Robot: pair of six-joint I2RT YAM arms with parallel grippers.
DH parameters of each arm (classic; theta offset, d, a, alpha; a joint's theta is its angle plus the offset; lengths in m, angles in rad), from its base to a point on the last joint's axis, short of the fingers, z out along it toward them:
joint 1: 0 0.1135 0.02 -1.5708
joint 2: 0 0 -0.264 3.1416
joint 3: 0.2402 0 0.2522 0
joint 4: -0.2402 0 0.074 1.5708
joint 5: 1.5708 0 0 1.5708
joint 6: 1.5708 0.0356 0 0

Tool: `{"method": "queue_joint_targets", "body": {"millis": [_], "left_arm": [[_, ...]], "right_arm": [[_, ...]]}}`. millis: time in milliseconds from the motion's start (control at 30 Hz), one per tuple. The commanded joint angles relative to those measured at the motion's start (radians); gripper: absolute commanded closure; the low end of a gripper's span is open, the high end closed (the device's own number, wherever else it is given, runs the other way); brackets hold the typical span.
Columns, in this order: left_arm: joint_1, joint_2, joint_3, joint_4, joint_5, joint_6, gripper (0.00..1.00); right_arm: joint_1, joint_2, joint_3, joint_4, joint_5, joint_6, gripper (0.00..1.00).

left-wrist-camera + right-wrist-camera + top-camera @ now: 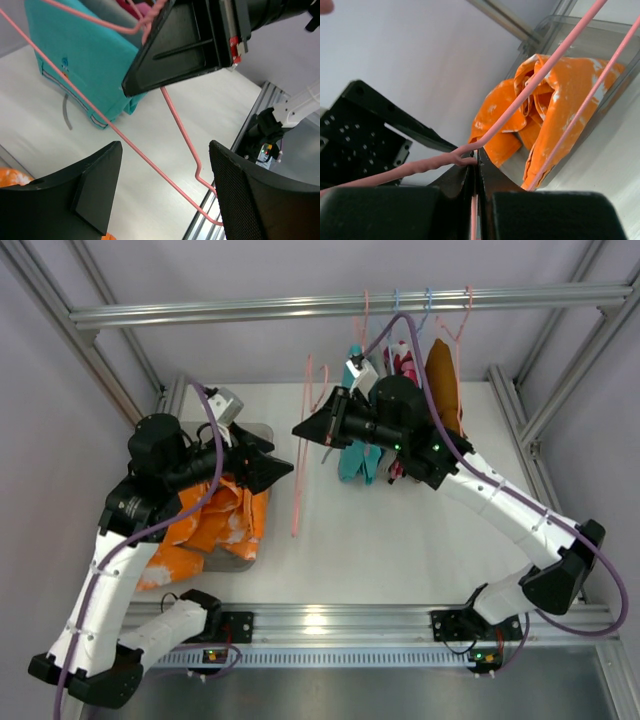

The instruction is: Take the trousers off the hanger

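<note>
The right end effector is clamped shut on the twisted neck of the hanger, at the centre of the overhead view. From there the pink frame slants down toward the lower centre of that view. The left end effector is wide open and holds nothing; the hanger's wires pass just beyond its fingertips. The trousers lie crumpled in a clear bin on the desk, at lower left, off the hanger and beneath the left arm.
</note>
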State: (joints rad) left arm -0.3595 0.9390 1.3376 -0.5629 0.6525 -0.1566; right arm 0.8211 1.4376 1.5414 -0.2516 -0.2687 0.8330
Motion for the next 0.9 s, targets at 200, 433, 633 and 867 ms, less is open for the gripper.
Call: {"method": "queue_joint_targets", "body": {"millis": [200, 433, 633, 867], "left_arm": [[-0.065, 0.05, 0.04, -0.143, -0.129, 0.101, 0.27], [-0.125, 0.113, 0.051, -0.149, -0.306, 0.147, 0.32], [-0.154, 0.112, 0.031, -0.114, -0.496, 0.21, 0.52], [-0.165, 0.032, -0.038, -0.025, -0.562, 0.207, 1.0]], "right_arm": [[0.049, 0.096, 0.14, 0.061, 0.131, 0.029, 1.0], [0.061, 0.153, 0.195, 0.048, 0.16, 0.041, 1.0], [0.067, 0.185, 0.214, 0.051, 0.155, 0.057, 1.0], [0.072, 0.21, 0.195, 0.092, 0.112, 0.086, 1.0]]}}
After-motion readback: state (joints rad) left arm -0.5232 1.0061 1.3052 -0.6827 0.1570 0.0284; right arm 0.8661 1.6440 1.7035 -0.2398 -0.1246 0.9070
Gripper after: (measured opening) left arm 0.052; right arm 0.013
